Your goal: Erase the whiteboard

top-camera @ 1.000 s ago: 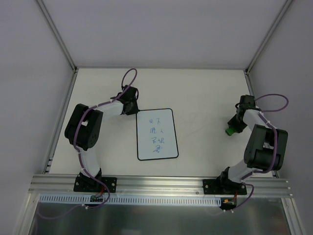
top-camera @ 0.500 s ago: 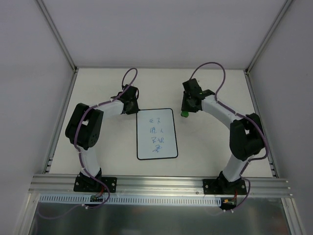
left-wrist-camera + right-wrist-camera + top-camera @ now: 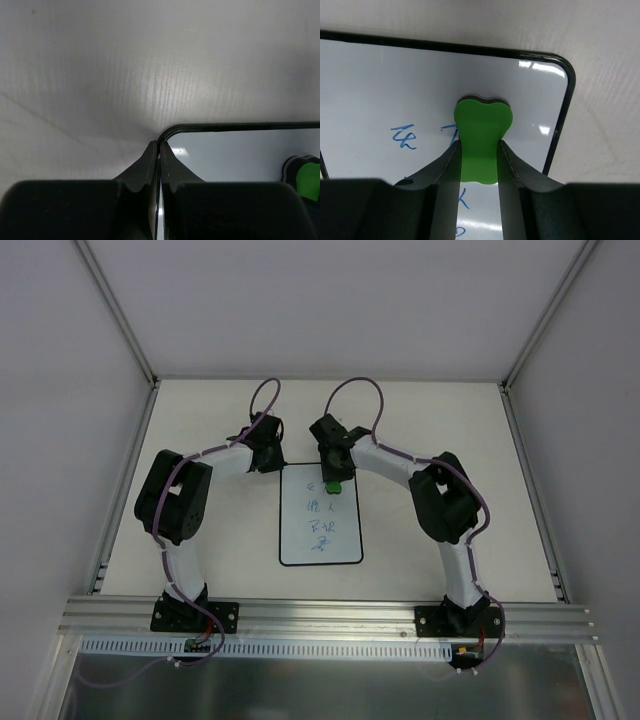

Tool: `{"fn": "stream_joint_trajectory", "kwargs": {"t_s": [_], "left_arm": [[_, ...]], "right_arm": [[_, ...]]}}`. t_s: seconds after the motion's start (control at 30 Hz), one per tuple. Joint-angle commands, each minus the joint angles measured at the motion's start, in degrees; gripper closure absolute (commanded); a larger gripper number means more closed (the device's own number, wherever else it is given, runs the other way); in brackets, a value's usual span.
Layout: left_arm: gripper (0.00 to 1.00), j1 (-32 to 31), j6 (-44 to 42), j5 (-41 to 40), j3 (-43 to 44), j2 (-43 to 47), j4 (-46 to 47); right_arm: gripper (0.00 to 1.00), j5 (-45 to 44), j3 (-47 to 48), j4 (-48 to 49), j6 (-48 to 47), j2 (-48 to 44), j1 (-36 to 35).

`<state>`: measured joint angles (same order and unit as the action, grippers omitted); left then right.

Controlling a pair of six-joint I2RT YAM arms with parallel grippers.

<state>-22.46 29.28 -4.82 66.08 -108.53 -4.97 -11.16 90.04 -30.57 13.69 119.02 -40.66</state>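
Note:
The whiteboard (image 3: 320,540) lies flat at the middle of the table, with blue handwriting (image 3: 322,520) down its centre. My left gripper (image 3: 270,458) is shut, its tips (image 3: 159,145) down at the board's far left corner (image 3: 172,132). My right gripper (image 3: 335,483) is shut on a green eraser (image 3: 482,125). It holds the eraser over the board's upper right part (image 3: 380,85), close to the top blue marks (image 3: 402,137). The eraser (image 3: 305,177) also shows at the right edge of the left wrist view.
The pale table (image 3: 430,430) is boxed in by grey walls and metal posts (image 3: 118,320). An aluminium rail (image 3: 330,615) runs along the near edge, where both arm bases are bolted.
The right arm has swung from the table's right side leftwards, carrying the green eraser to the top of the whiteboard. The left arm has stayed put.

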Motion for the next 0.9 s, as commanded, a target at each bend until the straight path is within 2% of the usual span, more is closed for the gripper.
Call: {"fn": "stream_joint_trajectory", "kwargs": {"t_s": [0.0, 0.1, 0.27, 0.3, 0.33, 0.4, 0.43, 0.5, 0.67, 0.87], "left_arm": [[1.00, -0.5, 1.2, 4.2, -1.7, -4.5, -5.9], [1.00, -0.5, 2.2, 6.3, -1.9, -4.7, -5.8], [0.99, -0.6, 3.4, 6.8, -3.6, -2.3, -5.8], [0.95, -0.6, 3.4, 6.6, -3.9, -1.7, -5.8], [0.85, -0.6, 3.4, 6.1, -4.3, -0.9, -5.9], [0.78, -0.5, 3.3, 5.5, -5.5, 1.5, -6.0], [0.69, -0.6, 3.4, 5.3, -6.2, 2.5, -6.0], [0.60, -0.6, 3.6, 5.1, -8.2, 5.3, -6.2], [0.59, -1.4, 3.8, 5.3, -12.9, 10.8, -7.0], [0.60, -6.3, 4.4, 5.8, -15.8, 11.9, -7.7]], "right_arm": [[0.95, -0.9, 5.4, -3.4, 0.4, 3.0, -2.0], [0.95, -0.6, 6.9, -4.1, 1.1, 5.2, -3.8], [0.97, -3.2, 3.7, -4.1, 3.2, 4.2, -4.0], [0.97, -3.9, 3.0, -4.1, 3.4, 3.4, -3.8], [0.97, -4.6, 2.2, -4.1, 3.8, 2.9, -3.2], [0.98, -4.7, -0.4, -4.1, 5.1, 1.7, -2.4], [0.98, -4.8, -1.2, -4.0, 5.2, 1.3, -1.7], [0.98, -4.9, -2.7, -4.1, 5.2, 0.8, -1.3], [0.98, -4.9, -3.9, -3.8, 5.2, 0.2, -0.5], [0.98, -3.6, -5.0, -2.0, 5.2, -0.2, 0.2]]}}
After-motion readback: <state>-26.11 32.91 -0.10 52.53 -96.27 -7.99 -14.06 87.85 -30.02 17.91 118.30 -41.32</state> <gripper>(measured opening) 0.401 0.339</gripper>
